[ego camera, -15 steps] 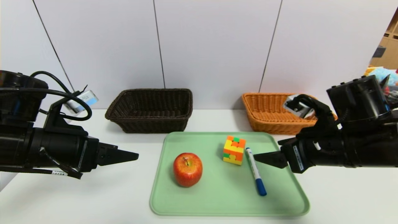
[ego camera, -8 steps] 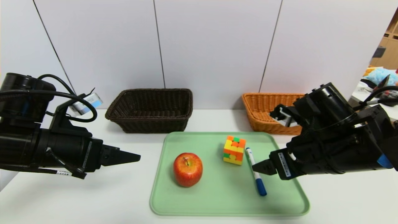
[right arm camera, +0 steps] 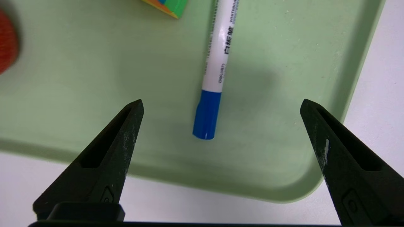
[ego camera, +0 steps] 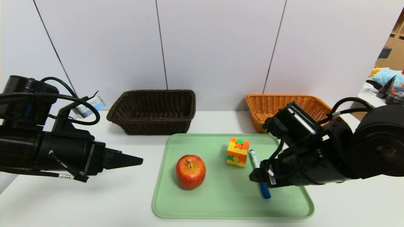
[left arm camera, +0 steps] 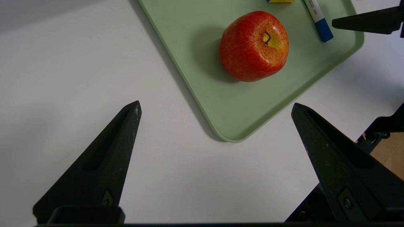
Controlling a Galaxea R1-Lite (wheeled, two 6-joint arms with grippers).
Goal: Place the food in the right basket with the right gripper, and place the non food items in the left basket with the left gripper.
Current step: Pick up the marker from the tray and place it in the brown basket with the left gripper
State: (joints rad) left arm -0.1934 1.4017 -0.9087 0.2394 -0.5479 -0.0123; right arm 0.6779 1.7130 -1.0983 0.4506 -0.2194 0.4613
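A red apple (ego camera: pixel 190 171) sits on the left part of the green tray (ego camera: pixel 221 205). The puzzle cube (ego camera: pixel 237 152) and the white marker with blue cap (ego camera: pixel 255 162) lie to its right. My right gripper (ego camera: pixel 254 176) hovers open above the marker's capped end (right arm camera: pixel 206 115), holding nothing. My left gripper (ego camera: pixel 139 161) stands open over the table left of the tray, the apple (left arm camera: pixel 254 45) ahead of it. The dark brown basket (ego camera: pixel 153 112) is behind the tray on the left, and the orange-tan basket (ego camera: pixel 268 107) is behind it on the right, partly hidden by my right arm.
The tray's near corner (left arm camera: pixel 233 137) lies just ahead of my left fingertips. White wall panels (ego camera: pixel 205 47) close off the back of the table. Clutter (ego camera: pixel 386 83) sits beyond the table's right edge.
My right arm has swung left and down over the tray, so its gripper now hangs above the marker. The left arm has barely shifted.
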